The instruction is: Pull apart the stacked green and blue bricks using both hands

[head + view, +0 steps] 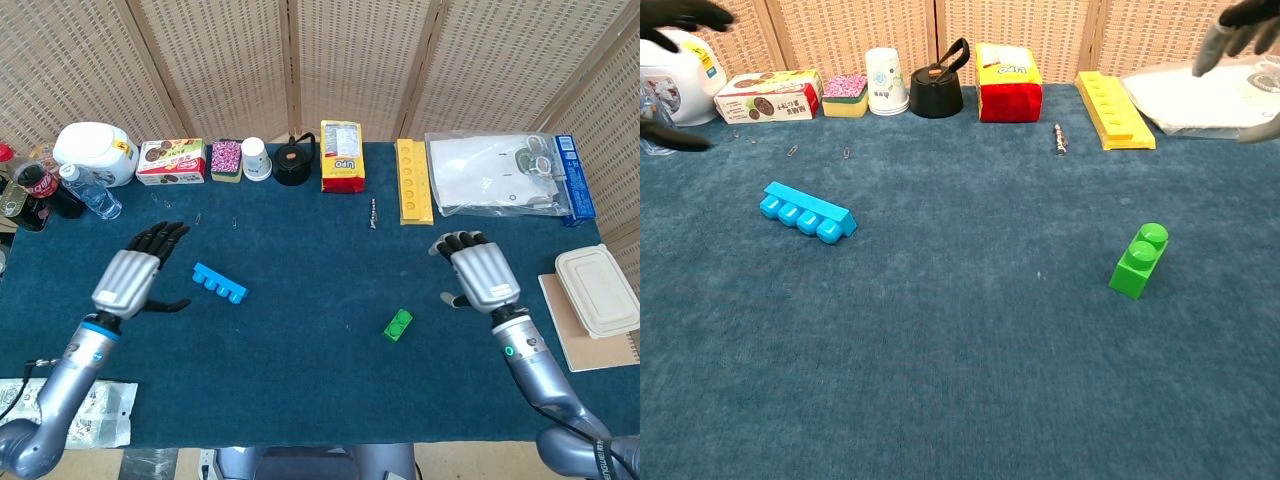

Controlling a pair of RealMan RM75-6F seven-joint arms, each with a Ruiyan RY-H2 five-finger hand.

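The long blue brick (220,284) (807,212) lies on its side on the dark blue table, left of centre, free of any hand. The small green brick (398,324) (1141,260) rests apart from it, right of centre, studs tilted up. My left hand (132,278) hovers left of the blue brick with fingers spread and nothing in it; only its dark fingertips (680,12) show at the chest view's top left. My right hand (480,274) floats right of the green brick, fingers apart and empty, its fingertips (1240,20) at the top right corner.
Along the table's far edge stand a white jug (95,150), snack box (170,161), paper cup (256,158), black kettle (293,160), yellow packet (342,155) and a yellow brick strip (413,180). A plastic bag (495,172) and lidded container (597,288) lie at right.
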